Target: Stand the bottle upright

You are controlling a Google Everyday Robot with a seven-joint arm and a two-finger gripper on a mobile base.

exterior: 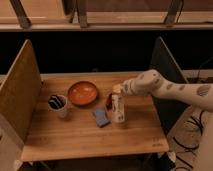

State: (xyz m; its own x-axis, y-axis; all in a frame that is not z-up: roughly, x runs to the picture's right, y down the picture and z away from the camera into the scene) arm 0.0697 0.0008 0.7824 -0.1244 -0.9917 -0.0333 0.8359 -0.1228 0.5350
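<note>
The gripper (119,90) is at the cap end of the bottle (118,109), fingers together; they hold the bottle. The bottle hangs from the gripper above the bench (75,135) just beside the blue sponge (101,118), its long axis pointing toward the fingers.

Arm (170,90) reaches in from the right edge, white w/ grey spots, forearm approx. level, pointing left over the desk (75,135). Wrist (142,82) thick & rounded. Gripper (118,90) at the arm's left end, above the desk's centre-right, fingers closed together.
</note>
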